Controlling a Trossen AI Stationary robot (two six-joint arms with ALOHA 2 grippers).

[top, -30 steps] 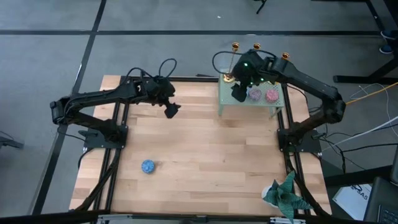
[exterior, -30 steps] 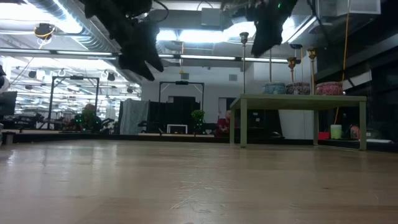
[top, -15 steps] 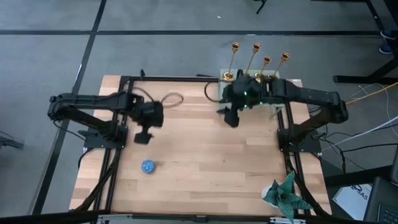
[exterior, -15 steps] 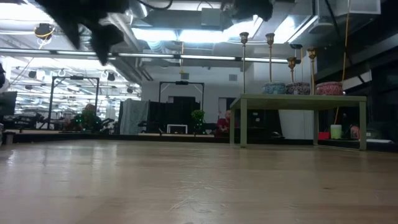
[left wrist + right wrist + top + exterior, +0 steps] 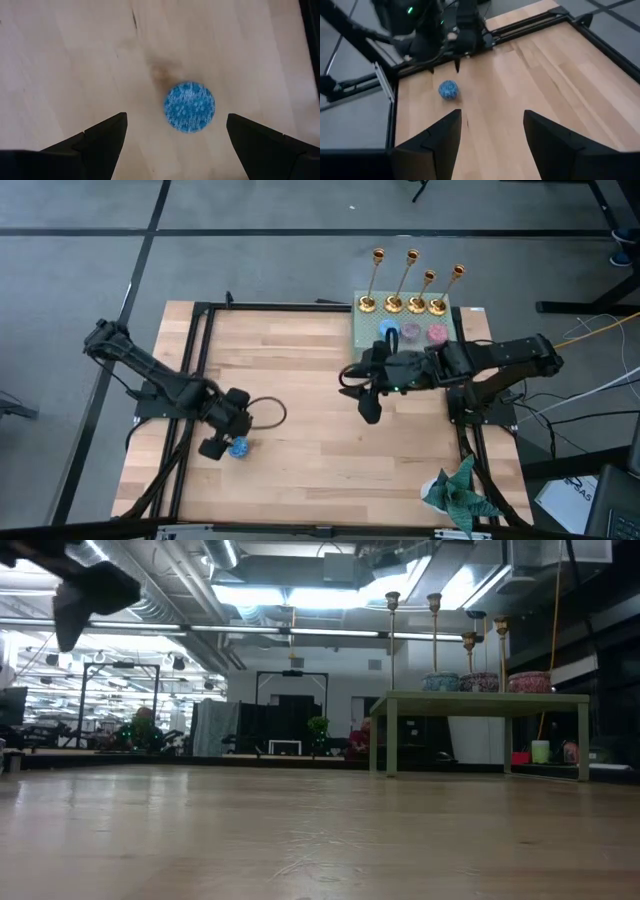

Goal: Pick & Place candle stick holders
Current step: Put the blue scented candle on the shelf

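Note:
Four gold candle stick holders stand in a row by their round bases along the far edge of a small green table at the far right. Their stems also show in the low view. My left gripper hangs open over the near left of the wooden table and points down. A blue patterned round thing lies on the wood just ahead of its fingers. My right gripper is open over the middle of the table, with nothing between its fingers.
A blue and two pink patterned round things sit on the green table in front of the candle stick holders. A green crumpled cloth lies at the near right corner. Black frame rails run along both table sides.
My left gripper has swung from the far middle of the table toward the near left and tipped downward, ending above the blue round thing. My right gripper has drawn away from the green table toward the table's middle. The candle stick holders have stayed in place.

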